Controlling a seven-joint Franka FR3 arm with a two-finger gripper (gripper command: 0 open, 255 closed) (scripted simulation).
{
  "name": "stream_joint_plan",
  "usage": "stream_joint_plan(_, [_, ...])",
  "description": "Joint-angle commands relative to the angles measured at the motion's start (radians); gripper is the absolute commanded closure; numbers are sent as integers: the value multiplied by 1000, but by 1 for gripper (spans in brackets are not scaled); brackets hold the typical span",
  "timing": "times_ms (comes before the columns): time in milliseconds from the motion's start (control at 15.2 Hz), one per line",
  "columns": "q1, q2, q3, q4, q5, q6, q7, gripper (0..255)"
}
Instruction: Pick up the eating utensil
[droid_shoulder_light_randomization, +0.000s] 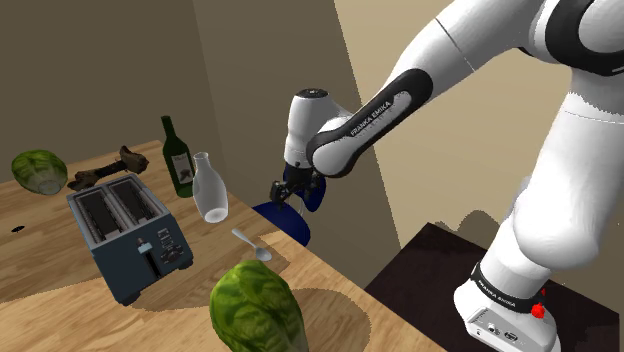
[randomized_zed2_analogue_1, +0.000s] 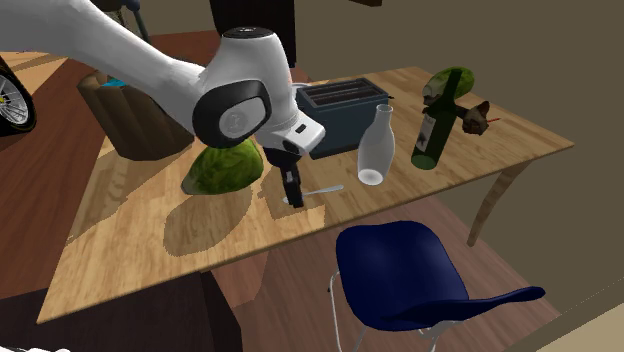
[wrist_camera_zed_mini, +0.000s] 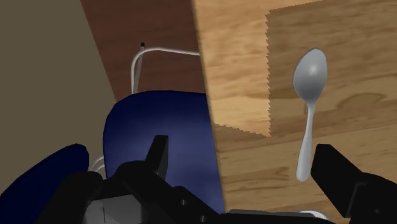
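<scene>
A grey spoon (droid_shoulder_light_randomization: 252, 245) (randomized_zed2_analogue_1: 320, 190) lies flat on the wooden table (droid_shoulder_light_randomization: 330, 300) close to its edge, bowl toward the lettuce. My black gripper (droid_shoulder_light_randomization: 283, 193) (randomized_zed2_analogue_1: 291, 195) hangs above the table edge, a little off the spoon's handle end. In the wrist view the gripper (wrist_camera_zed_mini: 242, 149) is open, its fingers wide apart. The spoon (wrist_camera_zed_mini: 308, 95) lies ahead of the right finger (wrist_camera_zed_mini: 337, 172), untouched, with its handle tip near that finger.
A blue chair (droid_shoulder_light_randomization: 290, 215) (randomized_zed2_analogue_1: 400, 275) (wrist_camera_zed_mini: 159, 127) stands below the table edge under the gripper. On the table are a lettuce (droid_shoulder_light_randomization: 257, 310) (randomized_zed2_analogue_1: 225, 168), a toaster (droid_shoulder_light_randomization: 130, 235) (randomized_zed2_analogue_1: 340, 105), a white bottle (droid_shoulder_light_randomization: 208, 190) (randomized_zed2_analogue_1: 375, 150) and a green bottle (droid_shoulder_light_randomization: 178, 160) (randomized_zed2_analogue_1: 435, 130).
</scene>
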Motion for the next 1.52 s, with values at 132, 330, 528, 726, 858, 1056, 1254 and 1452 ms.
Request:
stream_joint_plan(132, [38,155,-5,106,-88,65,96,0])
stream_joint_plan(330, [80,266,-25,198,-144,97,155,0])
stream_joint_plan(528, [126,376,-48,302,-186,117,202,0])
stream_joint_plan(726, [170,485,-70,417,-213,127,236,0])
stream_joint_plan(858, [184,523,-79,450,-222,136,245,0])
stream_joint_plan(1056, [193,555,-91,456,-232,162,255,0])
stream_joint_plan(1254, [201,587,-103,464,-241,187,264,0])
stream_joint_plan(1452, [203,596,-105,468,-243,191,265,255])
